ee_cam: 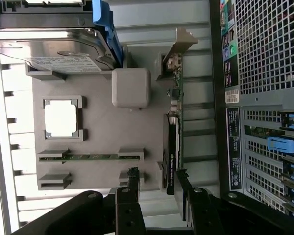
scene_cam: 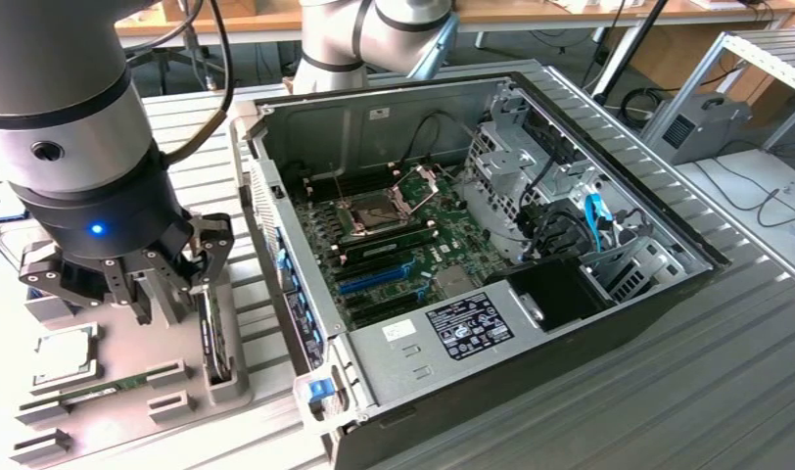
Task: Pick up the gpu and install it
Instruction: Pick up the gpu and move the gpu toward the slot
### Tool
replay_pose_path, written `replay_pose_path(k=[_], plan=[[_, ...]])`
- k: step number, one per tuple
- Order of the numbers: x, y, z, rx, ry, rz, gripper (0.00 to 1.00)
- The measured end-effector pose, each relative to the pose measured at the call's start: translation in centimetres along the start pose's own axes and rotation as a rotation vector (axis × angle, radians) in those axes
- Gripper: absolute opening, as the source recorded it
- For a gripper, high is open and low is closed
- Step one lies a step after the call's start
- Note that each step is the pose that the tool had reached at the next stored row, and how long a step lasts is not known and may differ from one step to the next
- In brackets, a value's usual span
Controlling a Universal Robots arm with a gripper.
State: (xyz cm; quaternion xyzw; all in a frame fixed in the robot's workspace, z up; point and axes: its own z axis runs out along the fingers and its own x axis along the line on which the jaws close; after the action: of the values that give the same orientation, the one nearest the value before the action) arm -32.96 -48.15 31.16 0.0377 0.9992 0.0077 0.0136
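On the grey tray (scene_cam: 134, 345) at the exterior view's left, just beside the open computer case (scene_cam: 574, 364), we find the gpu (scene_cam: 216, 338) standing on its long edge in a slot along the side of the tray nearest the case. The gripper (scene_cam: 163, 299) hangs above the tray, and the gpu sits below it and slightly toward the exterior view's right; we see no contact between the two. The jaws are part open and hold nothing.

In the wrist view the end of the gpu (ee_cam: 171, 147) that carries the black block shows between the two fingertips (ee_cam: 133, 182), much closer to one than to the other; the silver bracket (ee_cam: 179, 46) is at the opposite end.

The card's long axis runs along the tray's border, parallel to the case's side wall; in the exterior view it leads from under the gripper toward the view's lower edge. Its green board face is turned toward the case; the black block faces the middle of the tray.

Elsewhere on the tray we see a hard drive (ee_cam: 54, 54), a square processor (ee_cam: 62, 119) in its recess, and a memory stick (ee_cam: 90, 156) lying crosswise to the gpu, well apart from it.
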Motion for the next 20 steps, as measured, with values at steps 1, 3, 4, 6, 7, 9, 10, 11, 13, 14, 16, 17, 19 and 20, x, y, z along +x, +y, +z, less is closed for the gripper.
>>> replay_pose_path(k=[1, 3, 4, 6, 7, 9, 10, 11, 13, 14, 16, 17, 19, 20], plan=[[0.02, 0.0, 0.04, 0.0, 0.0, 0.0, 0.42], [0.05, 0.0, 0.13, 0.0, 0.0, 0.0, 0.42], [0.07, -0.01, 0.16, 0.0001, 0.0001, 0.0, 0.42], [0.1, -0.01, 0.24, 0.0001, 0.0, 0.0, 0.42], [0.11, -0.01, 0.28, 0.0001, 0.0001, 0.0, 0.42], [0.14, -0.02, 0.36, 0.0002, 0.0, 0.0, 0.42], [0.15, -0.02, 0.4, 0.0003, 0.0, 0.0, 0.42], [0.16, -0.02, 0.44, 0.0003, 0.0, 0.0, 0.42], [0.18, -0.02, 0.52, 0.0005, 0.0, 0.0, 0.42], [0.19, -0.02, 0.56, 0.0005, 0.0, 0.0, 0.42], [0.21, -0.02, 0.64, 0.0006, 0.0, 0.0, 0.42], [0.22, -0.03, 0.68, 0.0007, 0.0, 0.0, 0.42], [0.23, -0.03, 0.76, 0.0008, 0.0, 0.0, 0.42], [0.24, -0.03, 0.8, 0.0008, 0.0, 0.0, 0.42]])
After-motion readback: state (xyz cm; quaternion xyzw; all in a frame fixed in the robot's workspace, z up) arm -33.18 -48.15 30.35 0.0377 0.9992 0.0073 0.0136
